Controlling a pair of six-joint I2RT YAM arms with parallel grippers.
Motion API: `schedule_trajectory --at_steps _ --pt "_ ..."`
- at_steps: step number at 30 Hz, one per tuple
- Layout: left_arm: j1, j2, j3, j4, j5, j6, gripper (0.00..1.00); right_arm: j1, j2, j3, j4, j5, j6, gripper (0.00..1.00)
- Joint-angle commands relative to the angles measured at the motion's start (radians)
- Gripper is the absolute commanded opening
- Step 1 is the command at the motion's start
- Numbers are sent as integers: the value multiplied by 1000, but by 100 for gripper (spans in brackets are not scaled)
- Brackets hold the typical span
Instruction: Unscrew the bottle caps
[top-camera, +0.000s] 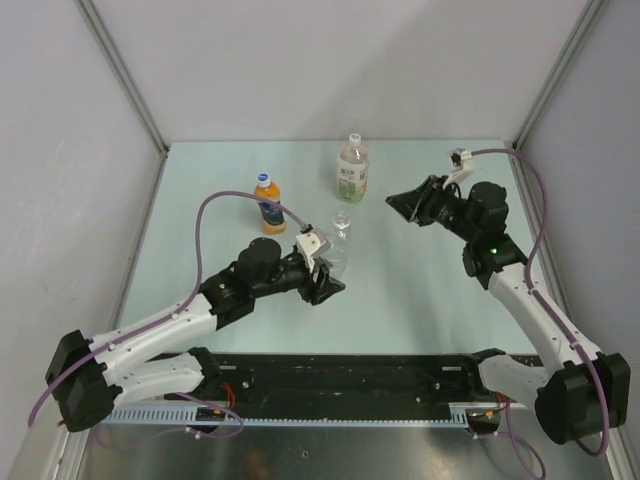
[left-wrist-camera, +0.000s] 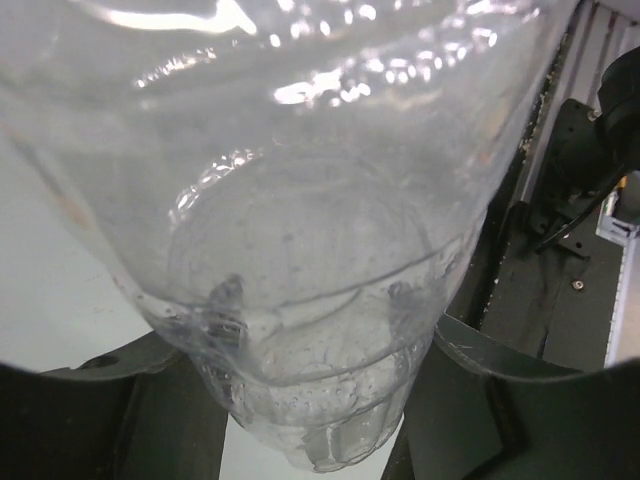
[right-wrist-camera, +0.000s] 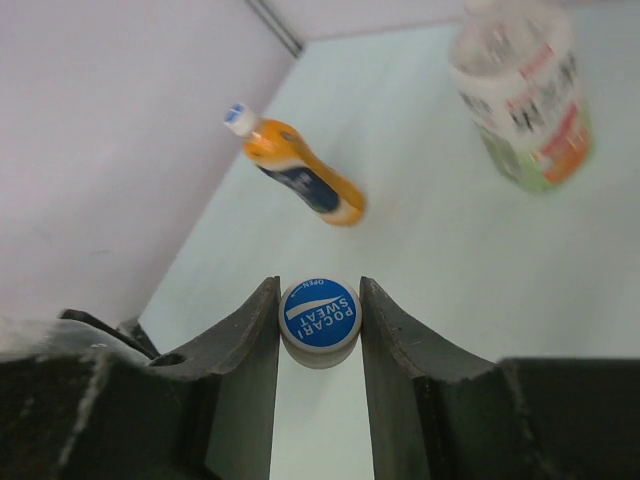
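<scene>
Right wrist: cap (right-wrist-camera: 320, 318) pinched between my right fingers (right-wrist-camera: 250, 375), off any bottle, printed top facing back. Orange bottle (right-wrist-camera: 300, 172), capped, stands ahead-left of them. Left fingers (left-wrist-camera: 100, 420) clamp clear bottle (left-wrist-camera: 300, 250).

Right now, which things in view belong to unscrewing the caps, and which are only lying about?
Job: blue cap, held by right end effector; clear bottle, held by left end effector; white-topped cap on orange bottle; whitish cap on green-label bottle.
Not the job: purple cables; black rail at the near edge.
</scene>
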Motion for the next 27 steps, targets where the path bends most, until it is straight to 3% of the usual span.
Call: schedule_trajectory --at_steps 1,11,15,21,27 --pt "86 3 -57 178 223 -123 0 -5 32 -60 -12 131 -21 0" --pt "135 13 -94 236 337 -191 0 5 253 -137 3 315 -20 0" --pt "136 19 -97 237 353 -204 0 9 356 -138 -2 374 -12 8" --pt "136 16 -107 237 364 -214 0 22 442 -138 -14 435 -14 29" --pt "135 14 -120 237 344 -213 0 53 411 -138 -25 487 -28 65"
